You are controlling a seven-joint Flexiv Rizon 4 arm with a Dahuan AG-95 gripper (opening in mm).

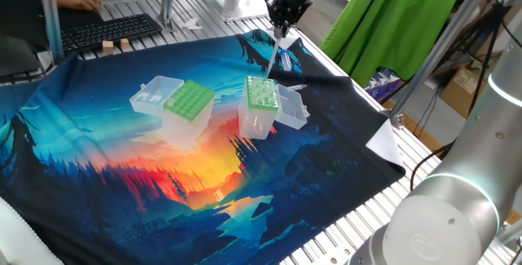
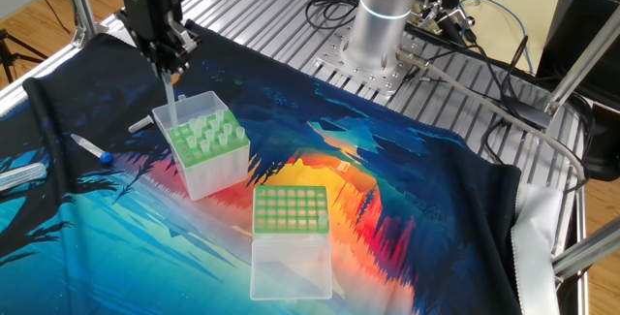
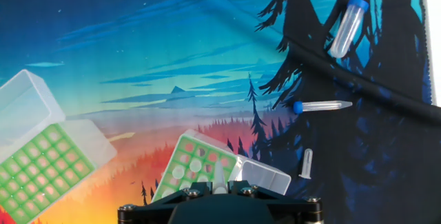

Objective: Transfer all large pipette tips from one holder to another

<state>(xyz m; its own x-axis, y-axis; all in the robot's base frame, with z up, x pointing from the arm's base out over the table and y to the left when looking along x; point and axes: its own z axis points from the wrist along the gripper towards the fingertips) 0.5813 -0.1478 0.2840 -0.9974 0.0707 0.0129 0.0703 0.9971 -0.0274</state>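
1. Printed landscape cloth [image 2: 407,179] covering the table; it carries all the items below.
2. Narrower clear box, darker-green fine-holed top plate [image 2: 289,208], towards the near edge of the cloth. Its clear lid [image 2: 291,267] is folded open and lies flat on the near side. No tips can be made out in its holes.
3. Clear box, light-green wide-holed top plate [image 2: 205,145], further back and towards the left edge. Several large pipette tips [image 2: 215,133] stand upright in its holes.
4. One large pipette tip [image 2: 170,97], translucent, hanging almost upright over the far left corner of the wide-holed box. Whether its lower end is clear of the plate cannot be told.
5. Gripper [image 2: 167,61], pointing straight down, fingers clamped on the upper end of that tip.
6. Blue-capped tube [image 2: 92,148] and a larger clear tube [image 2: 19,174], lying on the cloth near its left edge.
7. Arm base [image 2: 387,15], beyond the far edge of the cloth.
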